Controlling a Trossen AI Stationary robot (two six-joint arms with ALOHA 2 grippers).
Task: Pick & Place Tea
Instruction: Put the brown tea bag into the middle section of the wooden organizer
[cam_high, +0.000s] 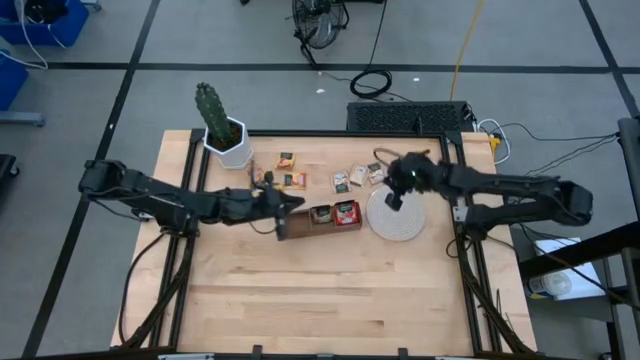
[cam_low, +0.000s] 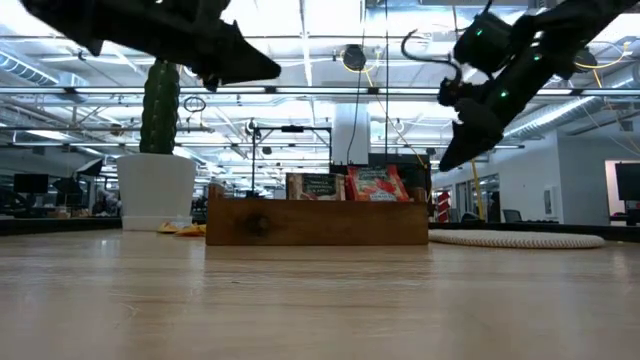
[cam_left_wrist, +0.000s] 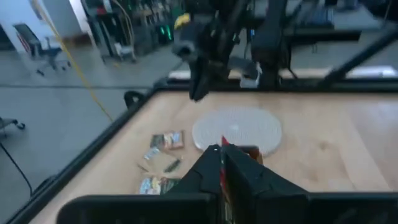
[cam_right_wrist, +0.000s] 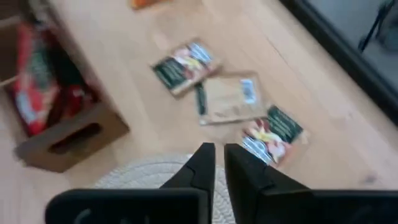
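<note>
Scanning the tea from my remote seat, I count loose sachets (cam_high: 357, 177) lying flat on the table between the cactus pot (cam_high: 229, 143) and the round woven disc (cam_high: 396, 216), with another few (cam_high: 291, 171) nearer the pot. In the right wrist view three of them (cam_right_wrist: 227, 98) sit close together, two touching or overlapping. A red sachet (cam_high: 346, 212) and a darker one (cam_high: 321, 214) already stand in the wooden tray (cam_high: 292, 226), whose leftmost compartment looks unfilled.

My right gripper (cam_high: 395, 199) hangs over the disc's edge, fingers pressed together on nothing, just short of the cluster. My left gripper (cam_high: 287, 203) hovers above the tray's left end; its fingers are also together, and from the left wrist view I cannot tell whether the red sliver between them is something held or just the tray's contents behind.

Risks as I judge them: the sachets are thin and flat, so a descent with the fingers closed would only push them along the wood. Even spread, the fingers may slide off or pinch two at once where packets overlap. Coming in low from the disc side, I could catch the disc's rim and drag it. Both arms work near the tray, so a careless reach could bump it and tip the standing packets.
</note>
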